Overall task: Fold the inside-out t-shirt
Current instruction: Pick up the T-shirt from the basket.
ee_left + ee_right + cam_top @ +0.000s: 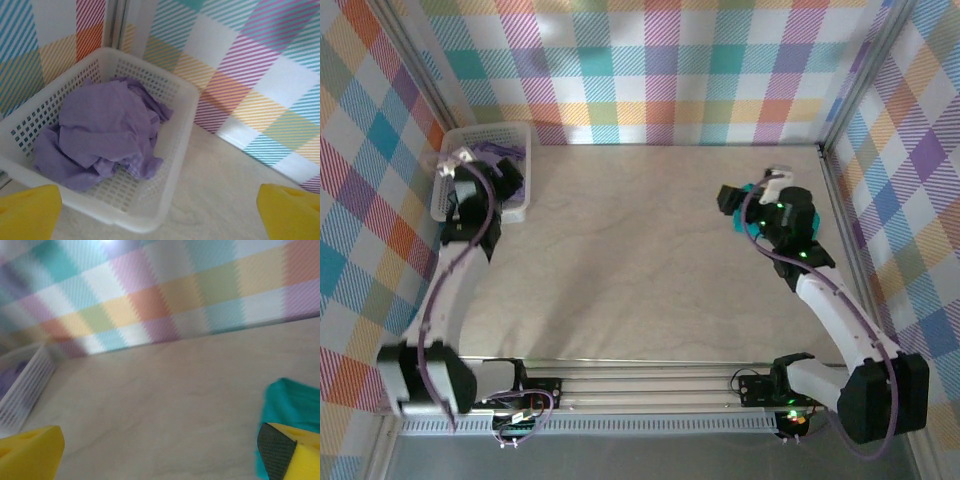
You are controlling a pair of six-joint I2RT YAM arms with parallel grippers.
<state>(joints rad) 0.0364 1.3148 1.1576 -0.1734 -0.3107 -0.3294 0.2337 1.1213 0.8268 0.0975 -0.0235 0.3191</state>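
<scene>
Jaws wide apart; lavender t-shirt [100, 125] crumpled (a heap in white basket [145, 220])

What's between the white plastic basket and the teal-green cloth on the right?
Nothing. The right wrist view shows bare pale wooden tabletop running from the white plastic mesh basket to the teal-green cloth; the top view agrees.

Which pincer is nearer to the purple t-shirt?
Left. The left pincer is open right at the basket with the t-shirt; the right pincer is across the table, beside a teal cloth.
</scene>
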